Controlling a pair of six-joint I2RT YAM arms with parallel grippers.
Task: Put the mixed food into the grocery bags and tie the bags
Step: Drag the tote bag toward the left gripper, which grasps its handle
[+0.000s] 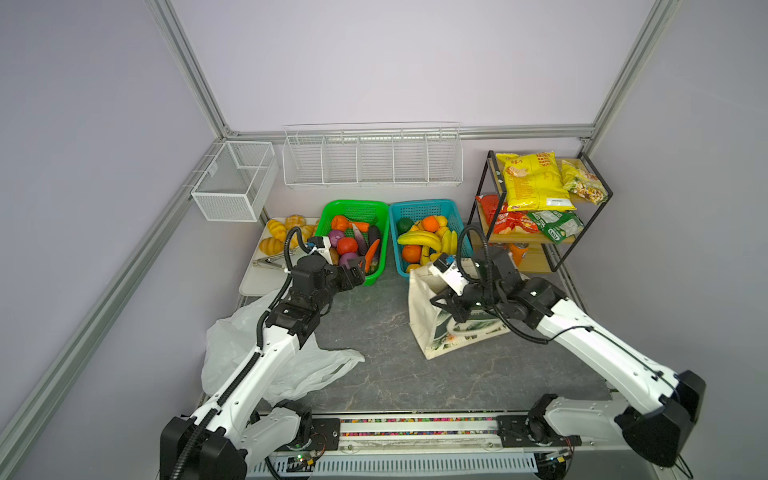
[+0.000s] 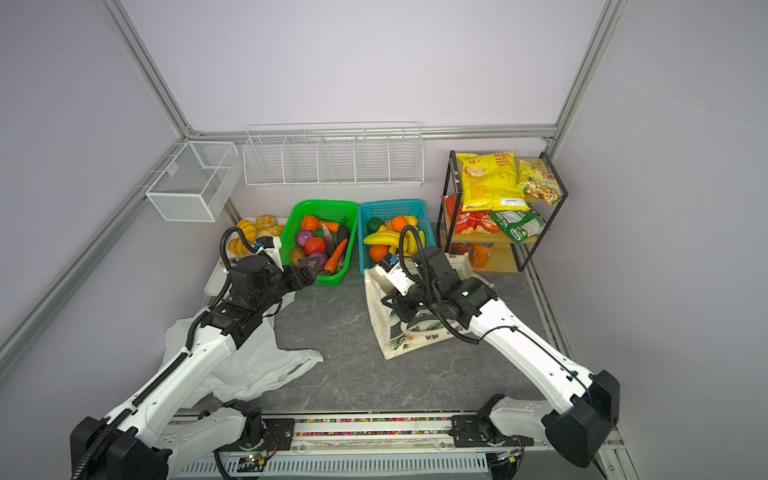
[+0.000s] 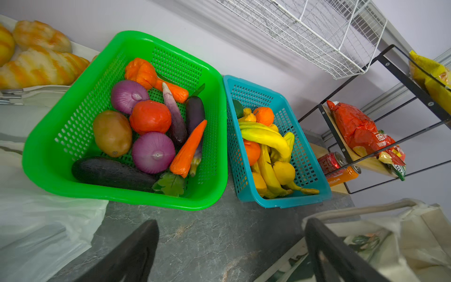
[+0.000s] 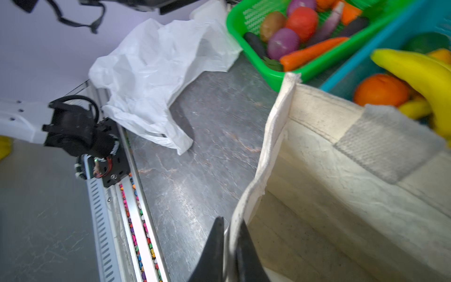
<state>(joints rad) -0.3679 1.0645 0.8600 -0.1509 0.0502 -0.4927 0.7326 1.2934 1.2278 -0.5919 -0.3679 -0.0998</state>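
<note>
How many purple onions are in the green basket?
2. One purple onion sits beside the tomato, nearer the wall; the other sits nearer the front, beside the carrot. More may hide underneath.

The cream tote (image 1: 420, 309) stands open, seemingly empty. The white bag (image 1: 232, 353) lies crumpled flat at left. The banana (image 1: 417, 239) and oranges (image 1: 411, 252) lie in the blue basket (image 1: 432, 204); red packets (image 1: 510, 221) and the green packet (image 1: 557, 225) rest on the rack (image 1: 535, 261).

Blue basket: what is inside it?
The blue basket holds yellow bananas, round orange fruits, a yellow pear and a dark green fruit. The pile covers its floor, so anything underneath is hidden.
</note>
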